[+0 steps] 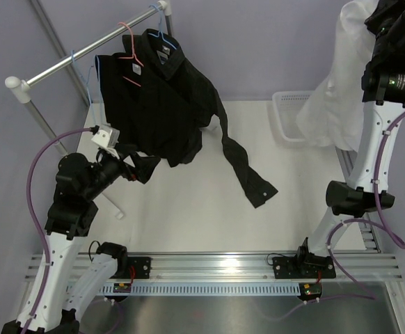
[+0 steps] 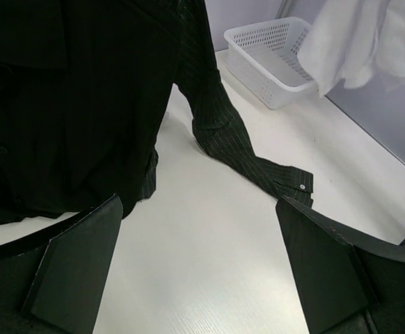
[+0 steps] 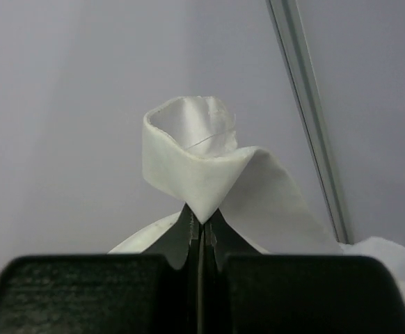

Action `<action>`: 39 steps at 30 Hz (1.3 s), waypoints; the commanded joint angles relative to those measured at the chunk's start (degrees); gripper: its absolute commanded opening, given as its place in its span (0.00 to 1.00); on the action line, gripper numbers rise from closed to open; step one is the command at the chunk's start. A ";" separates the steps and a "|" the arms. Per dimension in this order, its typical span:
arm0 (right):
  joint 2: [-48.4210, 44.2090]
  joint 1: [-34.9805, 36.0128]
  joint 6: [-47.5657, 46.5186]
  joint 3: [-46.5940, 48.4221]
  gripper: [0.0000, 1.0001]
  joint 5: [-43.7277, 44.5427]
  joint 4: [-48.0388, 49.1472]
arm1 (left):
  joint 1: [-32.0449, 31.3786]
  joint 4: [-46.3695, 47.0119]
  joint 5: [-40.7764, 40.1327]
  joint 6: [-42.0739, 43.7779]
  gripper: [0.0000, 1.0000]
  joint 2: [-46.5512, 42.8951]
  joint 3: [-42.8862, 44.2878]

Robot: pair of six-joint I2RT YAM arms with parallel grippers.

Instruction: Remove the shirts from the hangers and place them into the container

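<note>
Though lost behind arm in top cam, clear in R wrist cam: R gripper (image 3: 201, 226) pinched shut on white shirt (image 3: 188, 160) fold. In L wrist cam: L gripper (image 2: 197, 209) gaping wide, holding nothing, near black shirts (image 2: 70, 104); basket (image 2: 255, 69) floor in plain sight, white shirt hanging beside. Black shirts on hangers (image 1: 129, 35)

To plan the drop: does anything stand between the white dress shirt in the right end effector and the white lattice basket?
Nothing visible does. The white dress shirt hangs free from the right end effector near the small white lattice plastic basket, whose inside looks empty; the black pinstriped sleeve lies apart.
</note>
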 commanded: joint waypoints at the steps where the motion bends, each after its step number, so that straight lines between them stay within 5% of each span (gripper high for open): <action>1: 3.53 -3.48 5.33 2.64 0.00 -7.55 13.31 | -0.10 3.23 -0.19 0.38 0.99 0.35 -0.46; 7: 11.98 -4.19 4.11 4.04 0.00 -9.57 22.13 | -0.10 3.06 -0.10 0.38 0.99 1.57 -0.55; 16: 14.54 -4.36 3.66 -25.30 0.00 -8.08 28.46 | -0.10 3.06 -0.72 0.64 0.99 1.75 -0.73; 21: 18.67 -4.45 9.80 -30.50 0.00 -6.50 18.45 | -0.10 3.06 -0.89 0.64 0.99 1.58 -0.90; 25: 17.36 -4.36 11.67 -34.54 0.44 -7.28 16.42 | -0.10 3.06 -0.98 0.64 0.99 1.23 -0.90; 26: 16.74 -4.36 11.32 -34.63 0.63 -7.20 14.68 | -0.19 3.06 -0.98 0.64 0.99 0.96 -0.90; 27: 15.87 -4.36 11.06 -34.55 0.69 -7.03 13.79 | -0.19 3.06 -0.90 0.55 0.99 0.87 -0.90; 33: 2.78 -4.36 7.19 -37.35 0.93 -7.28 10.09 | -0.19 3.06 -1.86 0.81 0.99 -0.62 -0.90; 39: -15.15 -4.28 3.59 -48.42 0.99 -9.39 8.07 | -0.19 2.00 -4.14 1.34 0.99 -1.15 -0.29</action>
